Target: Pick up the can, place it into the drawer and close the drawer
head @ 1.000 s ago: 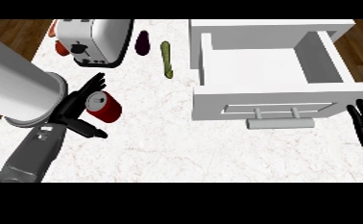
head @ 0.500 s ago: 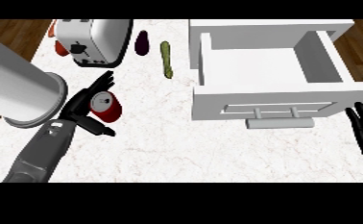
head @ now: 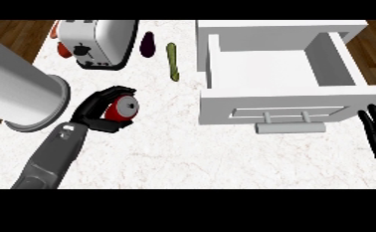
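Observation:
A red can point(head: 122, 109) with a silver lid lies at the left of the white counter, and my left hand point(head: 97, 110) is curled round it from the left side. To the right stands the white drawer point(head: 283, 107), pulled open, its inside bare and its handle facing me. Only the fingers of my right hand point(head: 368, 129) show at the right edge, straight and resting just right of the drawer's front.
A toaster point(head: 95, 42) stands at the back left. A dark aubergine point(head: 147, 45) and a green cucumber point(head: 174, 61) lie between it and the drawer. A tall grey cylinder point(head: 26, 92) stands close to the left of my left hand.
My left hand's fingers have closed round the can; a second ago they were spread open beside it. The can has tipped a little. The right hand has barely moved.

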